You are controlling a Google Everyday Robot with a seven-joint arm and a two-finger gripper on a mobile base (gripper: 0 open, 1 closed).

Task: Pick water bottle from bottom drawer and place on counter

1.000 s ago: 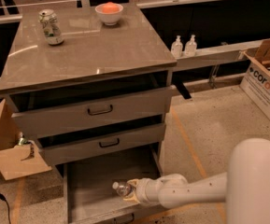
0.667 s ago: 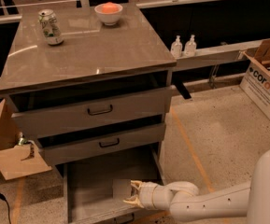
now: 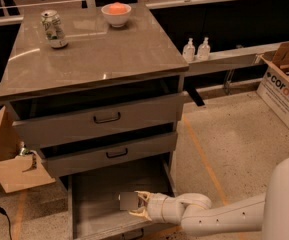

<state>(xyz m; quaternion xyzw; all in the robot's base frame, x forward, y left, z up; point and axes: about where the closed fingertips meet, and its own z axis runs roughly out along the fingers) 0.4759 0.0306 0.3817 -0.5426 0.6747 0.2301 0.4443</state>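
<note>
in the single camera view, the bottom drawer stands pulled out toward the near side, its grey floor showing, so the opening step looks done. the gripper is down inside it, near the drawer's front right, with the pale arm reaching in from the right.

just at the gripper's tip, on its left, is a small pale grey block that i take to be the water bottle. it is low in the drawer, not lifted clear, and touching or very close to the gripper. whether the gripper is spread, closed, or pinching the bottle i cannot tell.

the counter carries a soda can at its far left and a white bowl at the far middle. no bottle is on it, so the placing is not yet done.

my judgement is that the task is around the grasp stage. raising the bottle out past the two upper drawers, and setting it on the counter both remain.
</note>
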